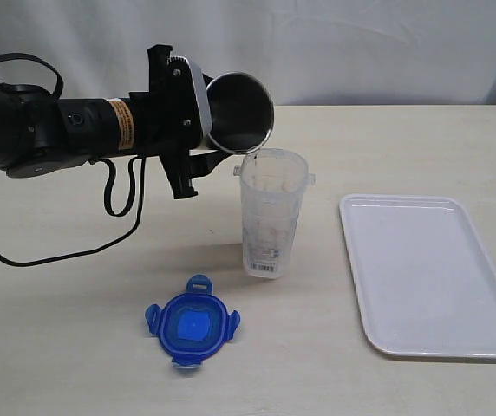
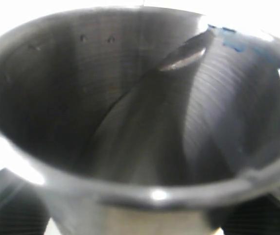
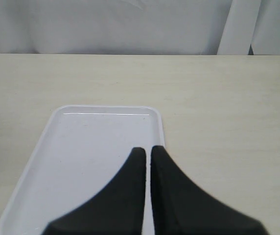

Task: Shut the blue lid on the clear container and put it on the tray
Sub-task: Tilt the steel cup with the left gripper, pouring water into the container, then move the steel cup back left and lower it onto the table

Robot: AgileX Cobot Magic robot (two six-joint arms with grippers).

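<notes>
The clear container [image 1: 272, 215] stands upright and uncapped on the tabletop [image 1: 66, 355], just left of the tray [image 1: 430, 329] but not on it. The blue lid [image 1: 192, 323] lies flat nearer the camera, apart from the container. Neither part of the job appears done: the lid has not been fitted and the tray holds nothing. The left gripper [image 1: 206, 132] has its jaws clamped on a grey steel cup [image 1: 241, 113], tipped on its side with its mouth just above the container's rim. In the left wrist view a clear liquid shows inside the cup, running to its rim. The right gripper [image 3: 147, 159] hovers short of the tray, its jaws drawn almost together and holding nothing.
</notes>
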